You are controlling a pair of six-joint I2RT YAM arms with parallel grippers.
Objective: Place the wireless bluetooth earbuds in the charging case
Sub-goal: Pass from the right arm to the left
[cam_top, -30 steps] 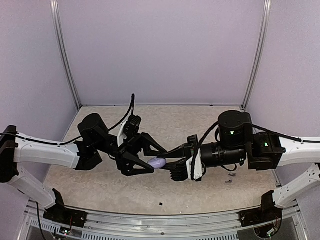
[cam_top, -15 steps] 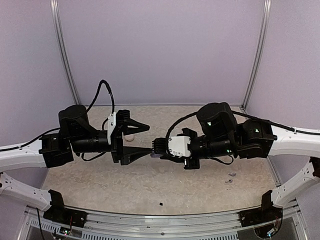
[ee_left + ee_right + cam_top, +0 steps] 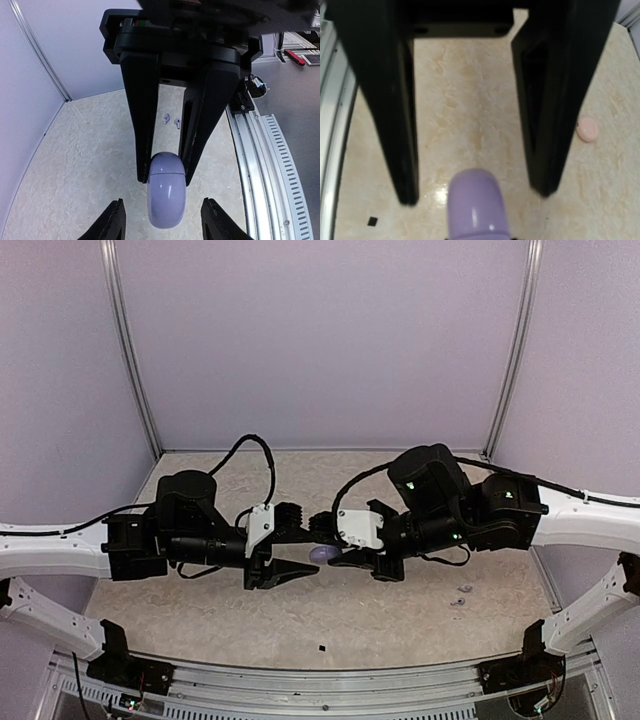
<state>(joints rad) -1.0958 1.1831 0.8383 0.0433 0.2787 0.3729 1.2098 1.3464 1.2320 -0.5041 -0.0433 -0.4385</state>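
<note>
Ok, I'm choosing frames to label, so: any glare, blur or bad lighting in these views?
Top external: even, soft light, sharp throughout. Left wrist: the charging case is crisp with a faint sheen; the two earbuds behind it are small but distinct. Right wrist: the left gripper's fingers loom dark and soft-edged, and the table shows a bright glare patch beside the case.

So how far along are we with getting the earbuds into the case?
Done: the right fingers grip the charging case. In hand: the left fingers stand open either side of it, not touching. Left: the case looks shut, and two earbuds lie on the table, none inserted.
</note>
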